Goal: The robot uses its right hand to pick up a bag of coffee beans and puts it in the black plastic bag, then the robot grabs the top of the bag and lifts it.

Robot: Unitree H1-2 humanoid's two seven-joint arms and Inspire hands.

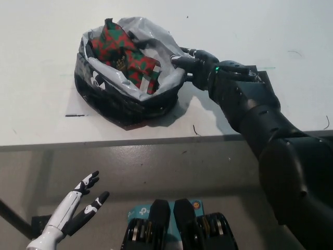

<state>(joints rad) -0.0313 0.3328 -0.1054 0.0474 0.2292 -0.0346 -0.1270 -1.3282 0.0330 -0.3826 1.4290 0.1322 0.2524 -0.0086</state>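
The black plastic bag [104, 99] sits slumped on the white table [41, 52], its grey lining showing around the open mouth. Inside lies the coffee bean bag [127, 57], red and green checked, tilted with one end pointing to the far left. My black right hand [195, 62] is at the right rim of the plastic bag. It is turned palm down, with its fingers curled over the rim edge. My white left hand [78, 211] rests low at the picture's lower left, below the table edge, fingers apart and holding nothing.
The table's front edge [130, 141] runs across the middle of the picture, with grey floor below it. A dark flat plate [263, 78] lies on the table under my right wrist. A short black mark [74, 115] is left of the bag.
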